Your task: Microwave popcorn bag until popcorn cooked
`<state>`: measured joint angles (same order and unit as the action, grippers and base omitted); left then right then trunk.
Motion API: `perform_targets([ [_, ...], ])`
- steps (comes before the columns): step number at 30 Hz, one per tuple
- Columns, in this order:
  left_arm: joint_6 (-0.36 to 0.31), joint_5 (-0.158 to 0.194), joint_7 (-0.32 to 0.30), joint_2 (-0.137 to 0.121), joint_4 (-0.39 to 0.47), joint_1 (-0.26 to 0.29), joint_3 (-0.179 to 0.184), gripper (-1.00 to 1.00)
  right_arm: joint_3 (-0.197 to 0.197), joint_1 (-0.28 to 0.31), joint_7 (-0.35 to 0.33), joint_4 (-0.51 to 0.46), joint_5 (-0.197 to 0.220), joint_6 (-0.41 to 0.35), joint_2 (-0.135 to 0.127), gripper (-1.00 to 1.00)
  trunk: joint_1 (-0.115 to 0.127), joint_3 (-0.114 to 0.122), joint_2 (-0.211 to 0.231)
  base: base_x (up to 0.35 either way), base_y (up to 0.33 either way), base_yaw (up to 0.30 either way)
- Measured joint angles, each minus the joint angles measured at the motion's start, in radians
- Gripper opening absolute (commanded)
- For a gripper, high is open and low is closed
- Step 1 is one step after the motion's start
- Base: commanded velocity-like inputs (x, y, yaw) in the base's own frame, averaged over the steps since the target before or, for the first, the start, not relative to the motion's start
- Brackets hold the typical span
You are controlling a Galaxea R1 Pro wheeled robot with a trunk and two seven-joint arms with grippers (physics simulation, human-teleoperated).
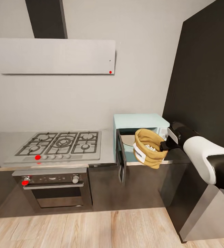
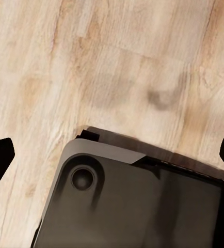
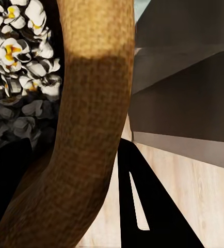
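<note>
Head view – edges/clearance: microwave (image 1: 141, 121) sits at the right end of the countertop (image 1: 1, 144), door (image 1: 121, 159) swung open toward the camera; dark tall panel (image 1: 208, 86) rises just beside it on the right.
Head view – popcorn bag (image 1: 149, 148): held in the air in front of the open cavity, tilted, mouth up; right gripper (image 1: 164, 144) pinches its rolled rim.
Head view – counts: one bag, one microwave, one gas hob (image 1: 60, 143), one built-in oven (image 1: 53, 187), one hood (image 1: 53, 55).
Head view – room: pale grey wall, light wood floor (image 1: 91, 229).
Left wrist view – left gripper (image 2: 112, 160): dark fingertips far apart at both picture edges, nothing between; below it wood floor and the robot's dark base (image 2: 138, 201).
Right wrist view – jaws: pressed on the tan rim, one on each side.
Right wrist view – popcorn (image 3: 21, 49): many white-yellow popped pieces inside the bag.
</note>
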<state>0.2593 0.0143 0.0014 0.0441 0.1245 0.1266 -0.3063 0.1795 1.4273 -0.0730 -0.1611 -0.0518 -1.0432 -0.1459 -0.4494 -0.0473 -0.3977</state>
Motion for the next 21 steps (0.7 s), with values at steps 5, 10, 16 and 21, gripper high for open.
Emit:
perform_targets([
  [5, 0.000, 0.000, 0.000, 0.000, 0.000, 0.000, 0.000, 1.00, 0.001, 0.000, 0.001, 0.007, -0.004, 0.000, 0.015, -1.00, 0.000, 0.000, 0.000, 0.000, 0.000, 0.000],
  [10, 0.000, 0.000, -0.001, 0.000, 0.000, 0.000, 0.000, 1.00, 0.001, 0.000, 0.001, 0.006, -0.006, 0.000, 0.016, -1.00, 0.000, 0.000, 0.000, 0.000, 0.000, 0.000],
  [16, 0.000, 0.001, -0.001, 0.000, 0.000, 0.001, -0.001, 1.00, 0.001, 0.000, 0.001, 0.007, -0.006, 0.000, 0.016, -1.00, 0.000, 0.000, 0.000, 0.157, 0.000, 0.000],
  [21, 0.000, 0.001, -0.001, 0.000, 0.000, 0.001, -0.001, 1.00, 0.002, 0.000, 0.001, 0.008, -0.008, 0.000, 0.017, -1.00, 0.000, 0.000, 0.000, 0.041, 0.000, 0.000],
])
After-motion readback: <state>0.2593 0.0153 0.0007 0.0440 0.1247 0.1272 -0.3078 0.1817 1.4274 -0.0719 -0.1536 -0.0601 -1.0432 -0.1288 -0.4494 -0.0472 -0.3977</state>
